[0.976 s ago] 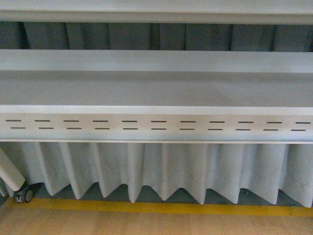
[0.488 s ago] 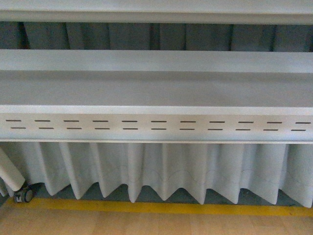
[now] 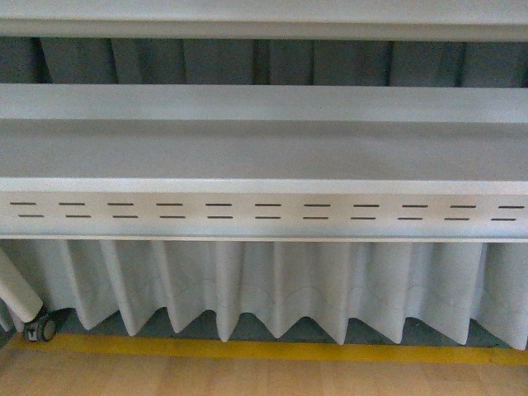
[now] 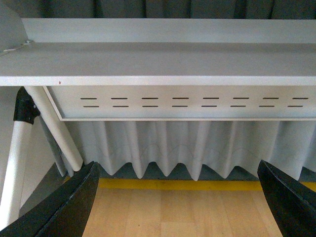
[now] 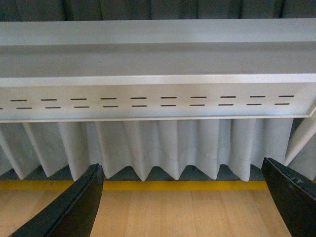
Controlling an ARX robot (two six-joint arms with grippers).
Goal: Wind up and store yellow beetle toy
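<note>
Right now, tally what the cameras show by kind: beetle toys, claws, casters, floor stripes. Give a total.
Toys: 0, no yellow beetle toy in any view
Claws: 2, left claw and right claw, both open and empty
Wheels: 1, a caster
Stripes: 1, a yellow floor stripe
Total: 4
</note>
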